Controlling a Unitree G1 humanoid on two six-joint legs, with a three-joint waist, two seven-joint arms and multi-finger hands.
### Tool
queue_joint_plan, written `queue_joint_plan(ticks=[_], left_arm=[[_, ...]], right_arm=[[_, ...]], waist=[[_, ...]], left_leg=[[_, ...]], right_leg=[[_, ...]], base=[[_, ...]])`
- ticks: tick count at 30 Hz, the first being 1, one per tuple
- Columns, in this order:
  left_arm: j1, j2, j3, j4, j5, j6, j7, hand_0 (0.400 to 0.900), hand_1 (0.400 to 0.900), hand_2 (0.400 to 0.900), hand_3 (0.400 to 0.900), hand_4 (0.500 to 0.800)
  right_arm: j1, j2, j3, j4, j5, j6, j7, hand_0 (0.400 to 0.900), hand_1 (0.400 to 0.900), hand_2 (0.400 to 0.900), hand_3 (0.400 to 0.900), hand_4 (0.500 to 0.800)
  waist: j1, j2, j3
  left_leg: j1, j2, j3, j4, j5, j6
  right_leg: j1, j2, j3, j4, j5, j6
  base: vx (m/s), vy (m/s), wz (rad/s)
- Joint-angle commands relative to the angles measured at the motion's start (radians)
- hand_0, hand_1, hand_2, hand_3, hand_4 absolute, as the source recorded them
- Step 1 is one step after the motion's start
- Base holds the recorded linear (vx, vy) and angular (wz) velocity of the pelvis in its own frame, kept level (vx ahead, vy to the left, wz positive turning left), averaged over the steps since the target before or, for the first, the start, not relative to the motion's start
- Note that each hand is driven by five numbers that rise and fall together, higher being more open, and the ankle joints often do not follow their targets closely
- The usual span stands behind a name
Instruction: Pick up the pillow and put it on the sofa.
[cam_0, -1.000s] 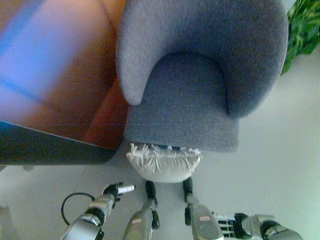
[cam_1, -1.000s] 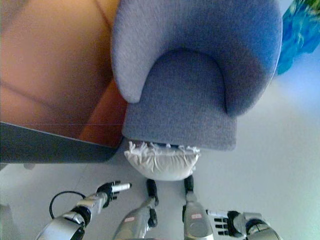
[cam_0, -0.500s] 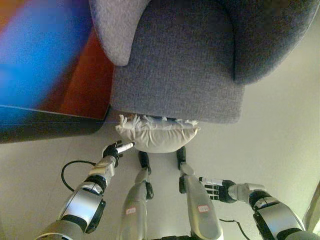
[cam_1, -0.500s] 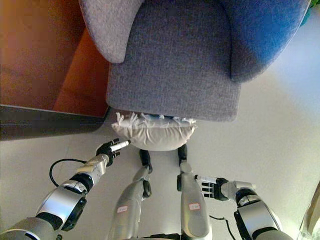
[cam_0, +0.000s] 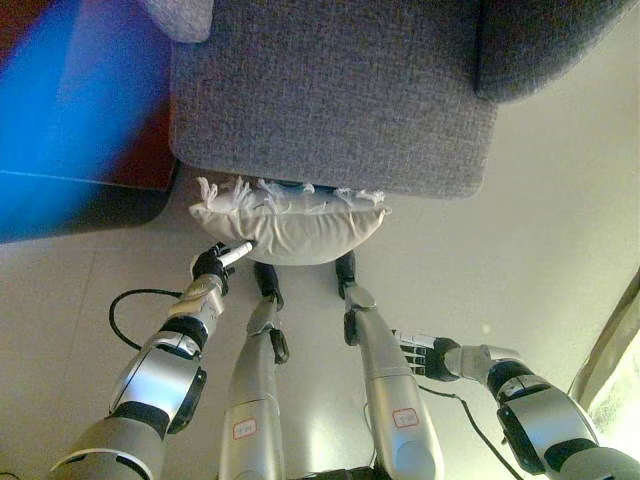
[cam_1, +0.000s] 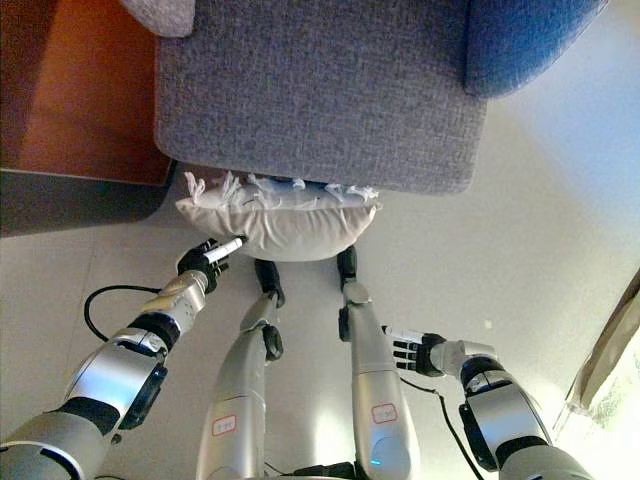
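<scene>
Fingers (cam_0: 236, 251) of your left hand (cam_0: 213, 262) point straight, touching the cream pillow (cam_0: 290, 224) on the pale floor (cam_0: 540, 250) against the grey sofa (cam_0: 330, 90); right hand (cam_0: 425, 355) relaxed.

Pillow on the floor, tucked against the sofa's front edge.

You have the sofa (cam_0: 335, 95) filling the far side of the view, and the pillow (cam_0: 290, 225) lies on the floor (cam_0: 560, 240) just before it, its far edge partly under the seat front. Your left hand (cam_0: 215, 262) sits at the pillow's near left corner, a fingertip touching it. Your right hand (cam_0: 425, 355) is nearer you, to the right, well apart from the pillow.
</scene>
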Motion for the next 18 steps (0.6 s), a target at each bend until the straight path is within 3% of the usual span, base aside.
queue_joint_plan(ticks=[1,15,16,17,18], left_arm=[[-0.044,0.042,0.019,0.026,-0.032,-0.039,0.028,0.900,0.900,0.900,0.900,0.800],[-0.175,0.070,-0.012,0.041,-0.068,-0.013,0.048,0.900,0.900,0.900,0.900,0.800],[-0.184,0.071,-0.012,0.046,-0.066,-0.013,0.046,0.853,0.853,0.853,0.853,0.772],[-0.191,0.073,-0.013,0.048,-0.063,-0.015,0.046,0.400,0.400,0.400,0.400,0.500],[-0.200,0.078,-0.014,0.048,-0.069,-0.021,0.042,0.400,0.400,0.400,0.400,0.500]], right_arm=[[0.039,0.001,0.014,0.050,0.017,0.071,-0.019,0.900,0.900,0.900,0.900,0.800],[0.001,-0.005,-0.006,0.077,-0.008,0.106,0.023,0.900,0.900,0.900,0.900,0.800],[-0.002,-0.005,-0.005,0.081,-0.006,0.104,0.024,0.900,0.900,0.900,0.900,0.800],[-0.007,-0.005,-0.005,0.082,-0.006,0.106,0.025,0.900,0.900,0.900,0.900,0.800],[-0.013,-0.007,-0.006,0.083,-0.011,0.112,0.028,0.900,0.900,0.900,0.900,0.800]], waist=[[-0.010,-0.010,-0.007],[-0.039,0.002,-0.005],[-0.041,0.005,-0.005],[-0.042,0.006,-0.005],[-0.045,0.008,-0.007]], left_leg=[[-0.086,-0.017,0.009,0.189,-0.170,-0.046],[-0.180,-0.013,-0.002,0.281,-0.203,-0.047],[-0.182,-0.011,0.000,0.288,-0.208,-0.047],[-0.185,-0.011,-0.001,0.291,-0.209,-0.047],[-0.187,-0.011,-0.002,0.291,-0.207,-0.048]], right_leg=[[-0.032,0.067,0.029,-0.032,-0.045,0.023],[-0.116,0.083,0.055,0.063,-0.075,0.020],[-0.118,0.084,0.055,0.072,-0.080,0.020],[-0.121,0.084,0.058,0.076,-0.082,0.020],[-0.124,0.084,0.061,0.077,-0.080,0.020]], base=[[0.03,-0.036,-0.03],[0.05,0.000,-0.07],[0.05,0.023,-0.05],[0.05,0.027,-0.04],[0.04,0.024,-0.03]])
